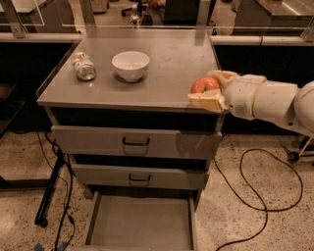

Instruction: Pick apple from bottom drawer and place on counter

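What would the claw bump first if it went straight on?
Probably the white bowl, though depth is unclear. The claw, shut on the apple at the counter edge, points across the counter roughly toward it.

Apple [204, 84] in tool [209, 88] at counter [167, 63] edge; drawer [140, 225] open

Robotics lab or workshop, not a home. Grey metal three-drawer cabinet [132, 142] on a speckled terrazzo floor [245, 225]. Loose black cables [265, 211] trail on the floor beside it. Glazed metal-framed partitions [88, 12] stand behind it, with a wheeled chair base [132, 10] beyond. Cream two-finger gripper [202, 89] at the cabinet's front right top corner, clamped round a small red-orange apple [203, 83].
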You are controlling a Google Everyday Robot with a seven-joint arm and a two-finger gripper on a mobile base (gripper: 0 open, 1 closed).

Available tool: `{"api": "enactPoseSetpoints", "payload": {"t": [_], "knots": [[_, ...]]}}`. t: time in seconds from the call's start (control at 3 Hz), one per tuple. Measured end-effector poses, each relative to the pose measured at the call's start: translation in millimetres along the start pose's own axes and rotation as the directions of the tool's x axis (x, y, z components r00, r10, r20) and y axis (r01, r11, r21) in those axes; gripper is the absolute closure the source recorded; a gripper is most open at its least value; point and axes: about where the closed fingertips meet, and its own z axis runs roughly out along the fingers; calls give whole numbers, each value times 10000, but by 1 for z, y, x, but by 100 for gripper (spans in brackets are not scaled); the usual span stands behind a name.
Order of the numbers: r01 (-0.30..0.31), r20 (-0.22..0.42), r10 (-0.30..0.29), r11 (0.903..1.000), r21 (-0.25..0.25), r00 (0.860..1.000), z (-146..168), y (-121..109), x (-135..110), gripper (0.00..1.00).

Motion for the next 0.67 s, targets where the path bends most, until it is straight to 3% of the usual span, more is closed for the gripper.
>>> {"api": "enactPoseSetpoints", "payload": {"t": [0.67], "knots": [[10,110,-8,9999,-139,9999,8,-18,-10,100]]}}
